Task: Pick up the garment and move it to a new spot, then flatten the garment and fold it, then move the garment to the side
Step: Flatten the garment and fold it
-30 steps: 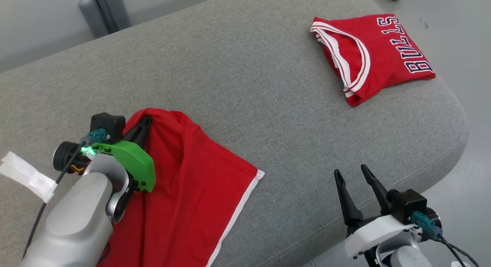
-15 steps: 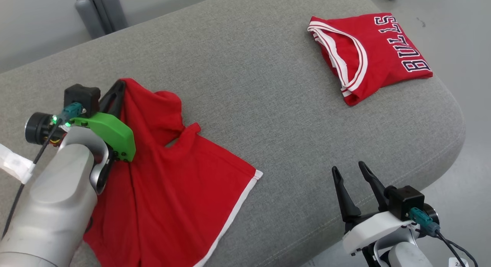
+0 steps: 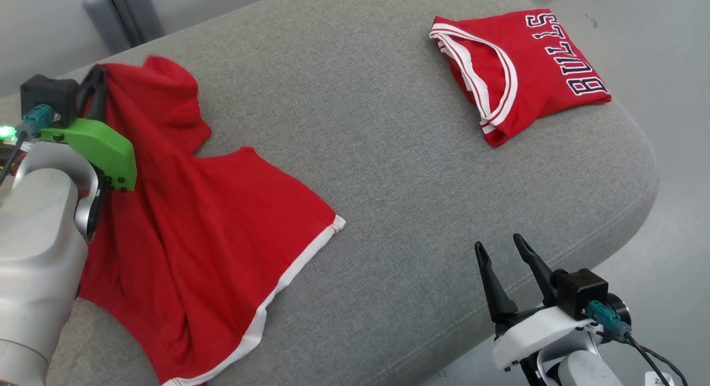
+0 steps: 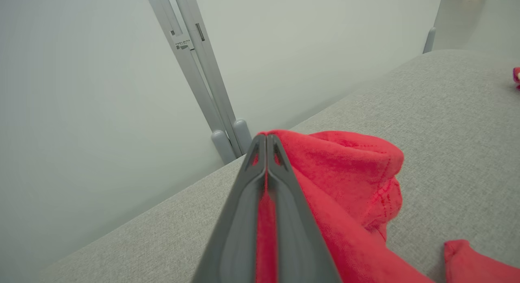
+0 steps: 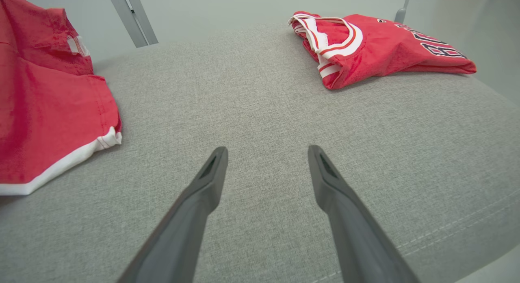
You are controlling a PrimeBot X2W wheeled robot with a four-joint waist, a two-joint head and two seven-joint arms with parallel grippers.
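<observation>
The garment (image 3: pixel 194 219) is plain red cloth with a white hem, spread over the left of the grey cushion (image 3: pixel 377 153). One end of it is lifted, pinched by my left gripper (image 3: pixel 100 75) at the far left. In the left wrist view the dark fingers (image 4: pixel 248 201) are shut flat with the red garment (image 4: pixel 345 169) caught between them and hanging off to the right. My right gripper (image 3: pixel 498 246) stands open over the cushion's near right edge with nothing in it. In the right wrist view my right gripper (image 5: pixel 266 151) faces bare cushion (image 5: pixel 260 112), the garment (image 5: pixel 48 112) to its left.
A folded red jersey (image 3: pixel 527 70) with white trim and dark lettering lies at the cushion's far right corner; the right wrist view has this jersey (image 5: pixel 378 47) at upper right. Grey upright posts (image 4: pixel 203 83) stand behind the cushion against a pale wall. Floor (image 3: pixel 682 208) lies beyond the right edge.
My left gripper has carried the pinched end of the garment up and to the far left, stretching the cloth out behind it. The right gripper has stayed open in place. The head camera shifted slightly.
</observation>
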